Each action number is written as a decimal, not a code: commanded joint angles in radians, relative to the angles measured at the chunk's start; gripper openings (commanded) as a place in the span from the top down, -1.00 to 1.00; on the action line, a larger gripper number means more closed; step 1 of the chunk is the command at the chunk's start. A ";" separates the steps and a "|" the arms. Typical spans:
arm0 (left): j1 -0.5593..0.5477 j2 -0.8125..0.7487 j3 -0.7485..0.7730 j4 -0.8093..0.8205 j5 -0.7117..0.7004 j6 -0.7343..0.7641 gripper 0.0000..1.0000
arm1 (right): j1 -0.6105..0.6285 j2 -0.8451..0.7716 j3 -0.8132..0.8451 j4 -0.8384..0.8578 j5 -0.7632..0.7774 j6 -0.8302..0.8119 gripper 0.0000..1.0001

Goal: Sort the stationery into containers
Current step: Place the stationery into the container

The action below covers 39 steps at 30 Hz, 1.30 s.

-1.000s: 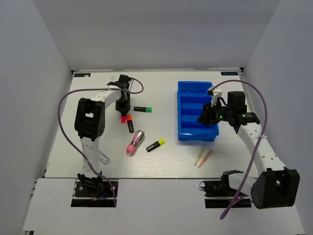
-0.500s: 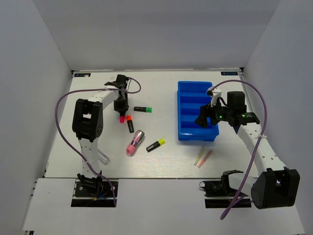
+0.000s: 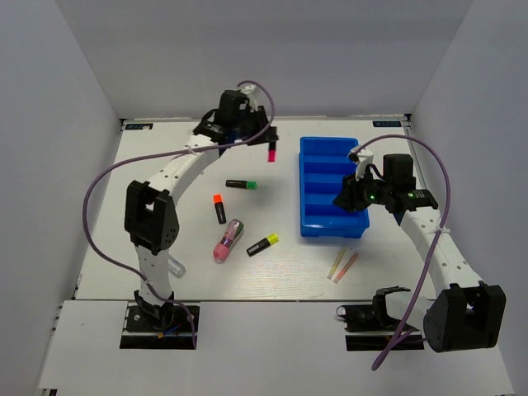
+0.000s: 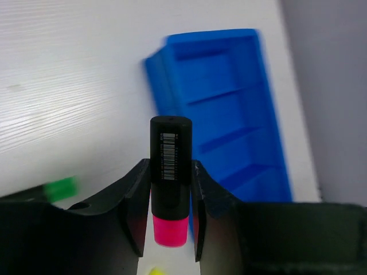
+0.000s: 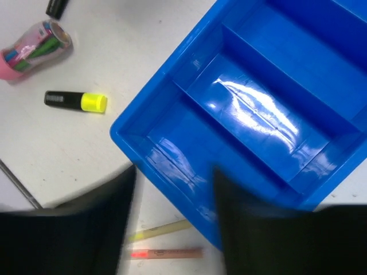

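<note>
My left gripper (image 3: 269,147) is shut on a black highlighter with a pink cap (image 3: 271,153) and holds it in the air just left of the blue tray's (image 3: 307,186) far end. In the left wrist view the highlighter (image 4: 170,154) stands between the fingers (image 4: 135,195), cap toward the picture's bottom, with the tray (image 4: 229,114) beyond. My right gripper (image 3: 346,200) is open and empty over the tray's near half; its fingers (image 5: 120,206) look blurred. The tray's compartments show nothing inside.
On the table left of the tray lie a green-capped highlighter (image 3: 241,184), an orange-capped one (image 3: 219,208), a clear, pink-ended bottle (image 3: 228,240) and a yellow-capped highlighter (image 3: 263,244). Thin yellow (image 5: 160,230) and pink (image 5: 166,252) pens lie near the tray's near edge. A clear pen (image 3: 175,266) lies beside the left arm.
My left gripper has lifted the pink-capped highlighter off the table at the left and carried it right and farther back, up to the tray. The right gripper has barely moved.
</note>
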 commanded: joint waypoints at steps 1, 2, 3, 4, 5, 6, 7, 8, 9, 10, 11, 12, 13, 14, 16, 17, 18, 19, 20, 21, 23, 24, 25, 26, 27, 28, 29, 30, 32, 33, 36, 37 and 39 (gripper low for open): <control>-0.052 0.064 0.016 0.275 0.168 -0.185 1.00 | 0.005 -0.007 -0.003 0.011 -0.018 -0.010 0.15; -0.087 0.082 0.045 0.301 0.157 -0.225 1.00 | 0.005 -0.007 -0.004 0.020 -0.010 -0.007 0.69; -0.098 0.149 0.092 0.355 0.153 -0.250 1.00 | 0.006 -0.017 -0.007 0.017 -0.003 -0.004 1.00; -0.106 0.174 0.146 0.370 0.145 -0.259 1.00 | 0.003 -0.021 -0.012 0.019 0.005 -0.006 1.00; -0.135 0.218 0.168 0.390 0.120 -0.271 1.00 | 0.002 -0.027 -0.018 0.028 0.011 -0.007 1.00; -0.143 0.254 0.206 0.443 0.108 -0.287 1.00 | 0.002 -0.048 -0.030 0.043 0.023 -0.004 1.00; -0.150 0.268 0.215 0.475 0.090 -0.294 1.00 | 0.002 -0.054 -0.038 0.066 0.042 0.003 1.00; -0.173 0.286 0.206 0.503 0.036 -0.299 1.00 | 0.003 -0.062 -0.046 0.074 0.052 0.008 1.00; -0.181 0.297 0.168 0.640 0.013 -0.302 1.00 | 0.003 -0.071 -0.050 0.082 0.071 0.011 1.00; -0.198 0.308 0.154 0.675 -0.042 -0.304 1.00 | 0.002 -0.071 -0.053 0.092 0.079 0.013 1.00; -0.204 0.314 0.150 0.702 -0.094 -0.304 1.00 | 0.003 -0.073 -0.052 0.091 0.080 0.011 1.00; -0.219 0.323 0.143 0.783 -0.114 -0.302 1.00 | 0.002 -0.068 -0.050 0.092 0.080 0.008 1.00; -0.236 0.350 0.145 0.804 -0.163 -0.279 1.00 | 0.003 -0.064 -0.053 0.092 0.085 0.007 1.00; -0.244 0.358 0.143 0.822 -0.217 -0.270 1.00 | 0.003 -0.062 -0.053 0.092 0.083 0.008 1.00; -0.288 0.390 0.148 0.907 -0.300 -0.218 1.00 | 0.005 -0.061 -0.053 0.092 0.079 0.005 1.00; -0.296 0.404 0.175 0.922 -0.317 -0.194 1.00 | 0.003 -0.064 -0.053 0.094 0.076 0.005 1.00; -0.318 0.432 0.198 0.933 -0.352 -0.184 1.00 | 0.005 -0.062 -0.056 0.088 0.073 0.008 1.00; -0.324 0.459 0.268 0.934 -0.375 -0.163 1.00 | 0.003 -0.064 -0.061 0.092 0.069 0.008 1.00; -0.328 0.488 0.290 0.937 -0.401 -0.131 1.00 | 0.003 -0.067 -0.058 0.092 0.066 0.007 1.00; -0.342 0.502 0.312 0.942 -0.416 -0.106 1.00 | 0.000 -0.070 -0.059 0.094 0.066 0.008 1.00; -0.364 0.548 0.375 0.963 -0.455 0.001 1.00 | 0.000 -0.074 -0.061 0.091 0.069 0.004 1.00; -0.365 0.558 0.386 0.956 -0.461 0.020 1.00 | 0.002 -0.077 -0.061 0.091 0.077 0.004 1.00; -0.364 0.570 0.398 0.948 -0.466 0.040 1.00 | 0.000 -0.083 -0.061 0.092 0.079 0.002 1.00; -0.364 0.573 0.395 0.944 -0.467 0.058 1.00 | 0.002 -0.087 -0.058 0.092 0.086 0.002 1.00; -0.362 0.573 0.387 0.944 -0.473 0.069 1.00 | 0.002 -0.087 -0.058 0.089 0.088 -0.001 1.00; -0.362 0.573 0.366 0.940 -0.478 0.083 1.00 | 0.002 -0.087 -0.056 0.089 0.089 -0.003 1.00; -0.361 0.573 0.358 0.947 -0.483 0.092 1.00 | 0.000 -0.087 -0.056 0.086 0.094 -0.001 1.00; -0.361 0.573 0.344 0.950 -0.486 0.107 1.00 | 0.000 -0.084 -0.056 0.088 0.097 -0.001 1.00; -0.359 0.579 0.326 0.956 -0.499 0.123 1.00 | 0.000 -0.079 -0.056 0.088 0.099 0.000 1.00; -0.359 0.582 0.326 0.954 -0.503 0.130 1.00 | -0.003 -0.077 -0.055 0.086 0.102 0.000 1.00; -0.361 0.595 0.330 0.954 -0.525 0.166 1.00 | -0.001 -0.074 -0.058 0.088 0.106 -0.001 1.00; -0.356 0.598 0.335 0.950 -0.527 0.170 1.00 | -0.004 -0.073 -0.058 0.089 0.111 0.000 1.00; -0.347 0.607 0.340 0.942 -0.529 0.173 1.00 | -0.004 -0.068 -0.058 0.088 0.117 -0.001 1.00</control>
